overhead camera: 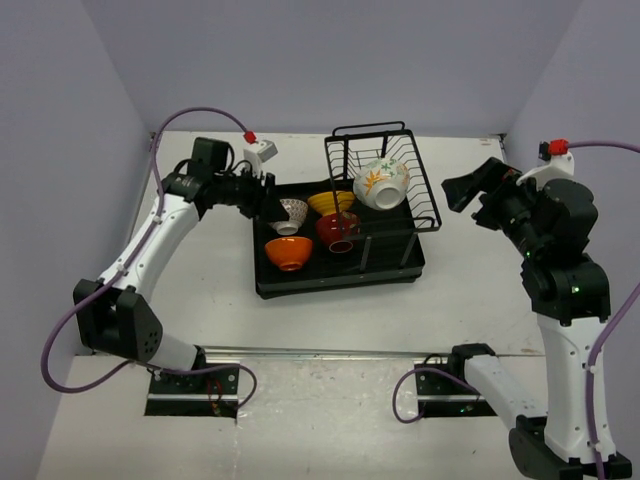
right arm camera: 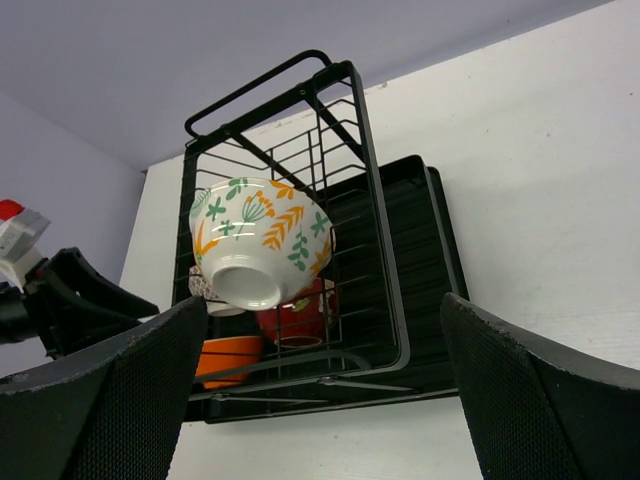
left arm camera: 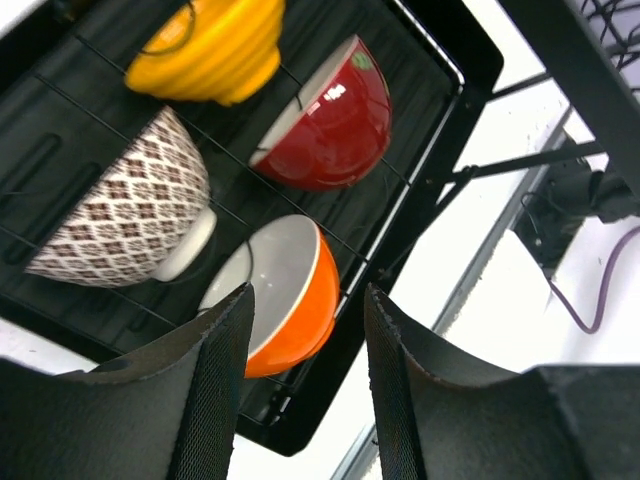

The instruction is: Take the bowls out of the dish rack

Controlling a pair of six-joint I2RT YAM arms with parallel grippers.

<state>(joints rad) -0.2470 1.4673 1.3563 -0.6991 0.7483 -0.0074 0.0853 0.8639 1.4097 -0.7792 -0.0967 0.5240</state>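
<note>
All five bowls sit in the dish rack (overhead camera: 340, 285), so I judge that the unloading is only at its beginning. Seen from the top camera, the left end effector (overhead camera: 266, 195) hangs over the rack's edge at about 10 o'clock, and its jaws are released with nothing between them. The right end effector (overhead camera: 470, 180) waits at 3 o'clock, apart from the rack, also spread wide and empty.

In the left wrist view the orange bowl (left arm camera: 318, 290) shows between the two fingers (left arm camera: 215, 400), so it is probably the one to take first. It lies at 7 o'clock in the tray, tilted on the wires with its pale inside showing. The white patterned bowl (left arm camera: 120, 210) lies on its side just beside it, its foot pointing toward the orange one. The red bowl (left arm camera: 330, 120) and the yellow bowl (left arm camera: 210, 45) are farther in, and the flowered bowl (right arm camera: 260, 235) rests in the wire basket (overhead camera: 398, 150) at 2 o'clock.

To do this well, I would lower the left end effector so that one finger goes inside the orange rim and one outside, keeping away from the patterned bowl's foot. The glaze looks smooth, so the pinch should be firm. Then lift straight up, free of the wires, before carrying it to the desk (overhead camera: 210, 290) at 9 o'clock.
</note>
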